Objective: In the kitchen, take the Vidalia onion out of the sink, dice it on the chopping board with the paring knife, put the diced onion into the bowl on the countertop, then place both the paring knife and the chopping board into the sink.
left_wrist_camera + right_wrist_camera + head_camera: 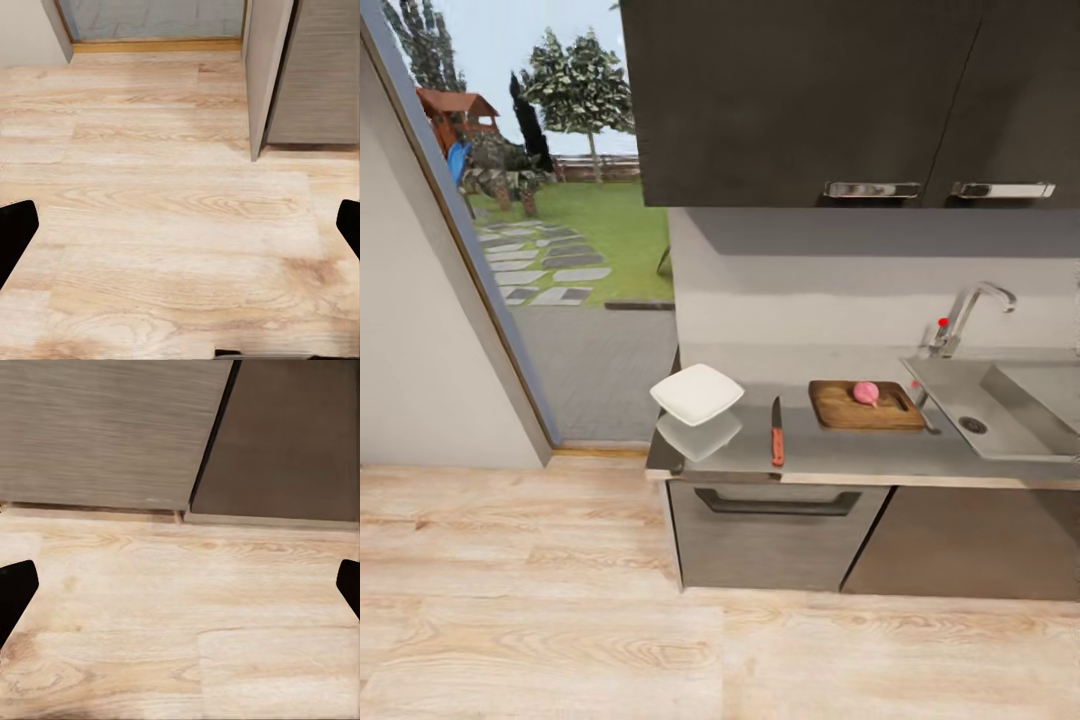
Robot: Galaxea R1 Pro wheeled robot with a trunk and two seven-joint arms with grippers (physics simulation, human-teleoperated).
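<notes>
Both grippers, left (pixel 180 225) and right (pixel 180 585), hang wide apart above the floor (pixel 180 247).

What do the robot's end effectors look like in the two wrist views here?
Little is visible: the left end effector and the right end effector each show as two plain black fingertips with rounded ends, at opposite frame edges. No cables, markings or arm links can be made out.

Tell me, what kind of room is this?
A kitchen, most likely. There is a sink with a tap, a long countertop holding a chopping board, and dark cupboards above.
</notes>
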